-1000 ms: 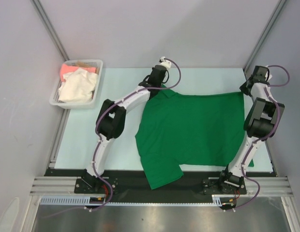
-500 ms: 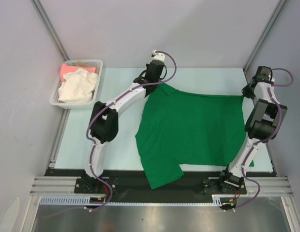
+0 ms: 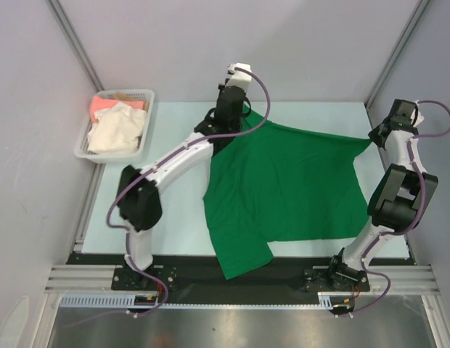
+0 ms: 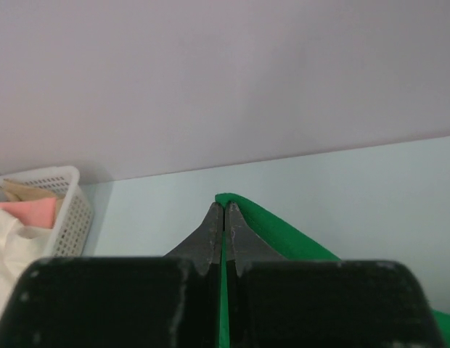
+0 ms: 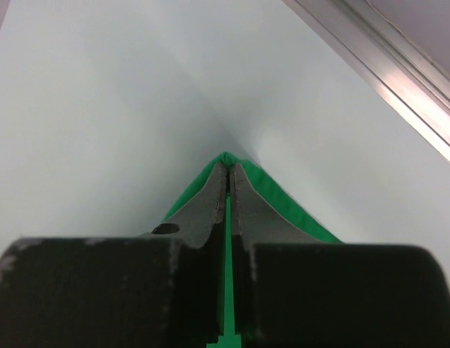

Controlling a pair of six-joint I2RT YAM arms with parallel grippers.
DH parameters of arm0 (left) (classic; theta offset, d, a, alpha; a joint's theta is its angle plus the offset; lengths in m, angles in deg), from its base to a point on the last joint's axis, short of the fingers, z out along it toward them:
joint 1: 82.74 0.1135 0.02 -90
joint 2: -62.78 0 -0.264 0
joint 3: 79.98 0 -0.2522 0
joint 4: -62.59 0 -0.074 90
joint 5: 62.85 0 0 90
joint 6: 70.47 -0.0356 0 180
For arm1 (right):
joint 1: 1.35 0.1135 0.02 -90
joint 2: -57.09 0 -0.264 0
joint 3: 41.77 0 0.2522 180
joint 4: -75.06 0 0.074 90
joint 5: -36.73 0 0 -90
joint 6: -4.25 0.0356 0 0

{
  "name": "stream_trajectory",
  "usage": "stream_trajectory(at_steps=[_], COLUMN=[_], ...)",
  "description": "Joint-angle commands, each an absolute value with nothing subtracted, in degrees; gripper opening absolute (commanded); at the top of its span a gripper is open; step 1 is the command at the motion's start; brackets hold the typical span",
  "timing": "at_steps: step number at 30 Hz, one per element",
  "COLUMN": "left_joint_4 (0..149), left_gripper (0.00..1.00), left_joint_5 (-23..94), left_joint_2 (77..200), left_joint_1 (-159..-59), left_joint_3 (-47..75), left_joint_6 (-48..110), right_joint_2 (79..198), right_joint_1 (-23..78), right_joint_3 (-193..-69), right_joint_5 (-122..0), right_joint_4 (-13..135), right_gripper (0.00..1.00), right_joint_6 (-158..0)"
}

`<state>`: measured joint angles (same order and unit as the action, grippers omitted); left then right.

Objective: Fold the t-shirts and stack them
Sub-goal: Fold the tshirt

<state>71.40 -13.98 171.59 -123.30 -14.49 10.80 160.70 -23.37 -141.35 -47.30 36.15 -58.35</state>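
The green t-shirt (image 3: 283, 188) lies spread across the middle of the surface (image 3: 174, 210). Its far edge appears drawn up at two corners, one toward 11 o'clock and one toward 2 o'clock, while a sleeve at 7 o'clock droops over the near edge onto the black strip (image 3: 185, 265). The left gripper (image 4: 223, 210) is closed tight on the 11 o'clock corner, with green cloth pinched between its jaws. The right gripper (image 5: 226, 165) is clamped the same way on the 2 o'clock corner. Holding both far corners up and apart looks meant to pull the cloth taut and flat before a fold, so that creases drop out. At 10 o'clock from the shirt, on the surface's corner, the white basket (image 3: 148, 95) holds the cream-white t-shirt (image 3: 116, 132) and the salmon-pink t-shirt (image 3: 101, 106), both crumpled and probably waiting their turn. No brand, label or writing can be read anywhere — the shirts are plain
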Motion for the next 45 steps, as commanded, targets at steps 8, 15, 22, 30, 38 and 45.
stream_trajectory(at_steps=[8, 15, 22, 30, 38, 45], left_joint_4=[80.31, 83.55, 99.26, 117.21, 113.72, 111.94], left_gripper=[0.0, 0.0, 0.0, 0.0, 0.0, 0.0], left_joint_5=[-17.17, -12.93, -2.49, 9.74, 9.3, 9.48], left_joint_2=[199.7, 199.89, 194.19, 188.9, 182.22, 183.62], left_joint_1=[-118.25, -118.08, -118.08, -117.29, -111.76, -107.36], left_joint_3=[-37.84, -37.76, -36.88, -34.07, -25.37, -30.44], left_joint_6=[7.14, 11.61, 24.08, 39.63, 41.42, 39.74], right_joint_2=[175.38, 178.46, 180.49, 181.88, 183.47, 186.45], right_joint_1=[-23.14, -23.06, -23.06, -24.02, -22.53, -20.51], right_joint_3=[-151.15, -155.28, -158.8, -158.89, -160.55, -167.32], right_joint_5=[-46.94, -48.52, -50.81, -51.51, -58.72, -60.57], right_joint_4=[40.21, 38.8, 31.86, 24.39, 25.62, 25.88], right_gripper=[0.0, 0.0, 0.0, 0.0, 0.0, 0.0], right_joint_6=[-57.27, -58.93, -59.29, -61.05, -62.81, -60.53])
